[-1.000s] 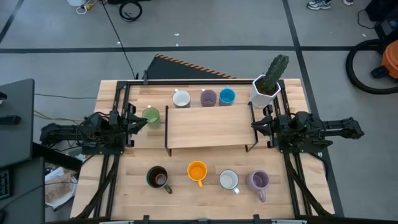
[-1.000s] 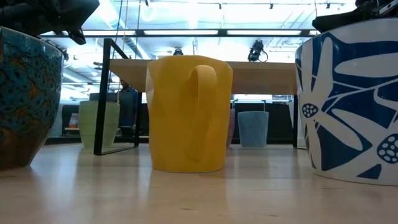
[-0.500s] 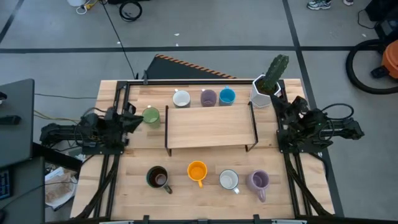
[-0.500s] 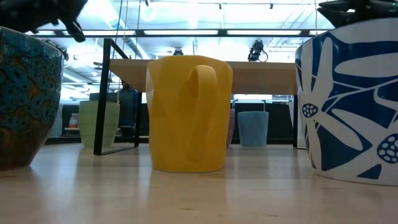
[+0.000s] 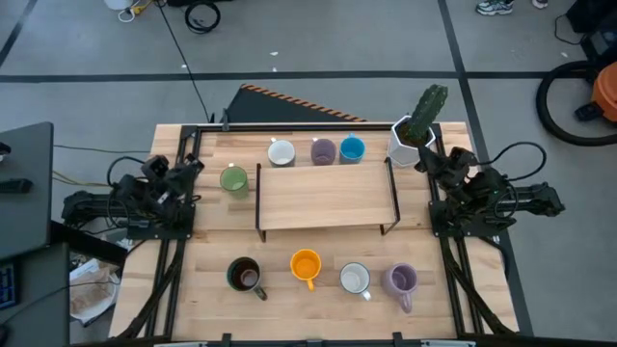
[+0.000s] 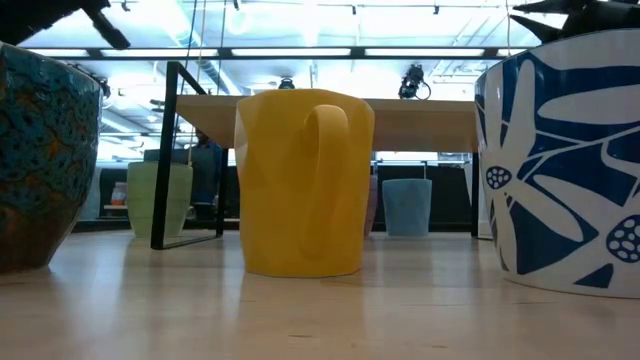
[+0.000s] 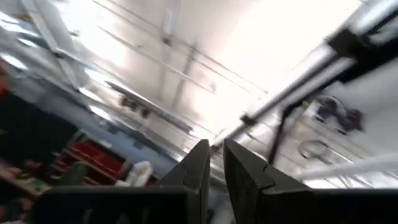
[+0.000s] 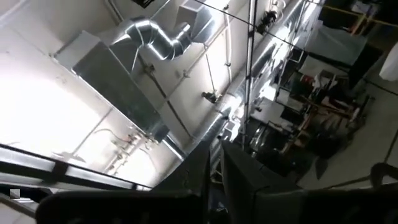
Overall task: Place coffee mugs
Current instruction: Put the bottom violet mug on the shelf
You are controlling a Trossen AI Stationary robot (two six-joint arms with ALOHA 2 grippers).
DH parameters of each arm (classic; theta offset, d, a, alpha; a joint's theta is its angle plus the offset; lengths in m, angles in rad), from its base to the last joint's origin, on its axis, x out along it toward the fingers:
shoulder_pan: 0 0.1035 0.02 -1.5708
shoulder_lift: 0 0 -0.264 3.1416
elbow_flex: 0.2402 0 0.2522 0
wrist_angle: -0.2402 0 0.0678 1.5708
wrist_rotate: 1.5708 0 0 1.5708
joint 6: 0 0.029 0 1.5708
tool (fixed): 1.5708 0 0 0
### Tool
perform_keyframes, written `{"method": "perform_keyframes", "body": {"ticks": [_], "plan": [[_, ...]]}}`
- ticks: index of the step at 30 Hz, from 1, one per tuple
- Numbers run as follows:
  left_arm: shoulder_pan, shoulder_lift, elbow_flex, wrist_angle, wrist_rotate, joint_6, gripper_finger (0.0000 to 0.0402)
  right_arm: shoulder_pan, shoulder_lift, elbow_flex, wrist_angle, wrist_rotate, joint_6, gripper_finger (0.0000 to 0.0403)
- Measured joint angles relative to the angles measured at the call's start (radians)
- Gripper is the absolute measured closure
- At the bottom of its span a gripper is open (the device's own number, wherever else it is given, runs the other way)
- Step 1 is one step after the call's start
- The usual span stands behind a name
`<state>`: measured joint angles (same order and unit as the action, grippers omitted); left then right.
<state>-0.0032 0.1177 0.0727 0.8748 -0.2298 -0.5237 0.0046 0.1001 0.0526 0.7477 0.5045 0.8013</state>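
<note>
From above, a wooden bench [image 5: 212, 299] carries a low raised shelf [image 5: 326, 198] at its centre. Behind the shelf stand the white mug [image 5: 281, 152], the lavender mug [image 5: 323, 151] and the blue mug [image 5: 352, 149] in a row, with the green mug [image 5: 233, 179] just off the shelf's left end. In front of it line up the dark brown mug [image 5: 245, 275], the orange mug [image 5: 306, 266], the pale grey-white mug [image 5: 355, 279] and the taller lavender mug [image 5: 401, 280]. A white planter with a cactus [image 5: 415, 135] stands at the shelf's far right corner. The left gripper [image 5: 189, 165] is at the bench's left edge, near the green mug but apart from it; the right gripper [image 5: 431, 159] is beside the planter. Both hold nothing.

At bench height, the orange mug [image 6: 304, 181] fills the middle, between the dark mottled mug [image 6: 40, 160] and a white mug with a blue pattern [image 6: 565, 170]; they block part of the shelf [image 6: 420, 115], but the green mug [image 6: 159, 198] and blue mug [image 6: 407, 206] beyond show in the gaps.

The left wrist camera points up at the ceiling, its fingers [image 7: 200, 177] clenched almost together, empty.

The right wrist camera also faces the ceiling and a silver duct [image 8: 149, 34], its fingers [image 8: 202, 168] likewise closed on nothing.
</note>
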Motion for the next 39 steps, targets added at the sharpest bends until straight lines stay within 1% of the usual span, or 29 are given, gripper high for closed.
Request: {"method": "perform_keyframes", "body": {"ticks": [1, 3, 5, 6, 8, 10, 12, 13, 16, 21, 24, 26, 32, 36, 39], "plan": [[0.000, 0.000, 0.000, 0.001, -0.051, -0.030, 0.0349, -0.005, 0.000, 0.009, -0.007, -0.007, -0.017, 0.0357], [0.000, 0.005, 0.000, -0.001, -0.178, -0.074, 0.0349, -0.014, 0.002, 0.047, -0.008, -0.055, -0.088, 0.0357], [0.001, 0.017, 0.003, -0.013, -0.268, -0.069, 0.0349, -0.022, 0.005, 0.095, -0.038, -0.069, -0.138, 0.0357], [0.000, 0.030, 0.016, -0.021, -0.294, -0.059, 0.0349, -0.026, 0.006, 0.122, -0.076, -0.071, -0.162, 0.0357], [0.000, 0.063, 0.048, -0.039, -0.330, -0.038, 0.0349, -0.034, 0.006, 0.193, -0.188, -0.100, -0.201, 0.0357], [0.000, 0.111, 0.097, -0.078, -0.365, -0.040, 0.0349, -0.044, 0.011, 0.277, -0.361, -0.103, -0.191, 0.0357], [0.000, 0.164, 0.161, -0.140, -0.377, -0.041, 0.0349, -0.056, 0.040, 0.351, -0.526, -0.103, -0.176, 0.0357], [0.000, 0.191, 0.196, -0.177, -0.383, -0.041, 0.0349, -0.061, 0.058, 0.385, -0.584, -0.110, -0.179, 0.0357], [0.000, 0.256, 0.308, -0.323, -0.397, -0.041, 0.0349, -0.075, 0.121, 0.475, -0.655, -0.133, -0.232, 0.0357], [0.033, 0.298, 0.485, -0.617, -0.395, -0.067, 0.0349, -0.117, 0.254, 0.576, -0.741, -0.118, -0.294, 0.0357], [0.071, 0.318, 0.571, -0.733, -0.352, -0.094, 0.0349, -0.160, 0.334, 0.625, -0.777, -0.135, -0.307, 0.0357], [0.096, 0.337, 0.620, -0.780, -0.301, -0.097, 0.0350, -0.198, 0.391, 0.659, -0.802, -0.182, -0.314, 0.0357], [0.186, 0.415, 0.739, -0.941, -0.209, -0.140, 0.0350, -0.346, 0.573, 0.801, -0.901, -0.378, -0.341, 0.0357], [0.248, 0.468, 0.820, -1.093, -0.127, -0.186, 0.0350, -0.433, 0.680, 0.904, -0.992, -0.478, -0.378, 0.0357], [0.291, 0.521, 0.872, -1.175, -0.057, -0.198, 0.0350, -0.485, 0.748, 0.974, -1.056, -0.534, -0.407, 0.0357]]}}
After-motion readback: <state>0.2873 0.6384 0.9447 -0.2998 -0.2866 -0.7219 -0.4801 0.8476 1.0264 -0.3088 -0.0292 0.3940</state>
